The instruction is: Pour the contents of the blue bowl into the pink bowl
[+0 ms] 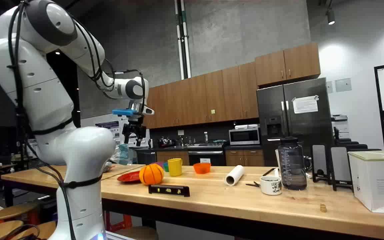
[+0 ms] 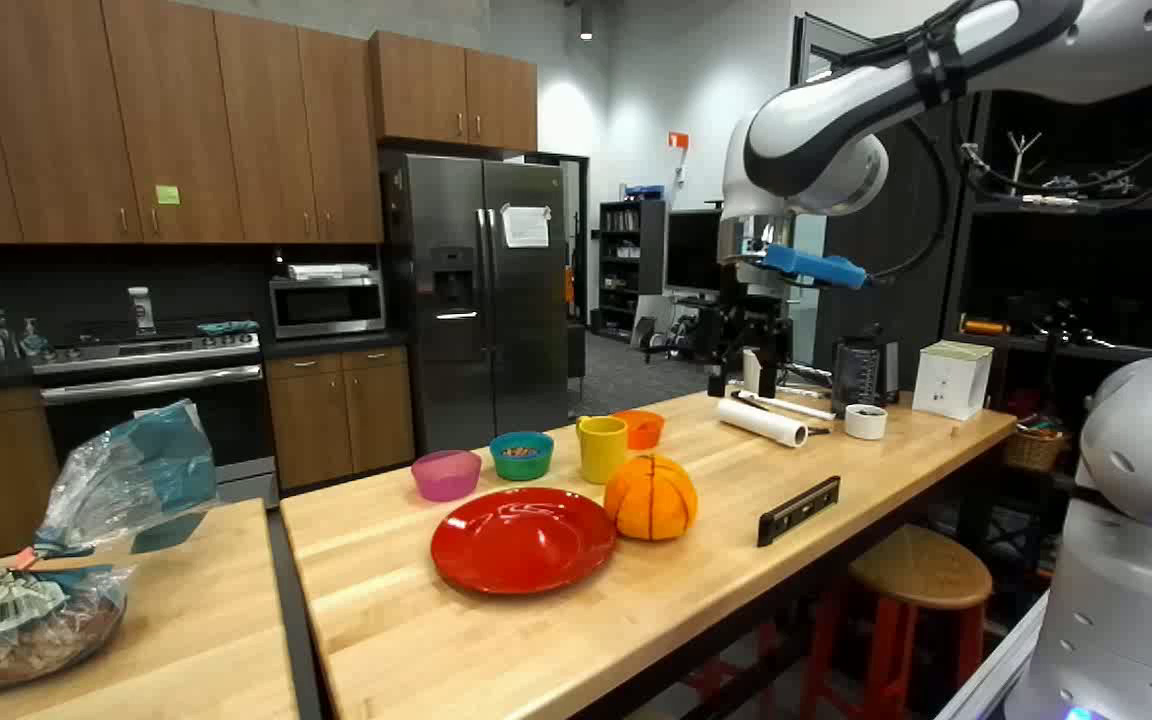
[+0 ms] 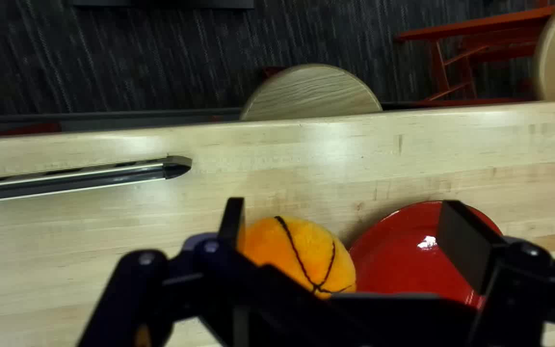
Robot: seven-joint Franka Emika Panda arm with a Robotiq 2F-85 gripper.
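The blue bowl [image 2: 522, 457], blue-green with small pieces inside, stands upright on the table in an exterior view. The pink bowl [image 2: 447, 475] stands beside it, apart from it. In an exterior view the blue bowl [image 1: 166, 167] is mostly hidden behind the yellow cup, and only a bit of the pink bowl [image 1: 159, 164] shows. My gripper [image 1: 132, 141] is open and empty, raised well above the table and away from both bowls. It also shows in an exterior view [image 2: 742, 380]. In the wrist view, the open fingers [image 3: 345, 236] frame a ball and a plate; neither bowl is visible there.
A yellow cup [image 2: 602, 448] and an orange bowl [image 2: 639, 428] stand beside the blue bowl. An orange ball [image 2: 651, 497], red plate [image 2: 523, 540] and black level [image 2: 799, 510] lie nearer the table's edge. A white roll [image 2: 762, 422], white mug [image 2: 865, 421] and dark bottle [image 1: 292, 163] stand farther along.
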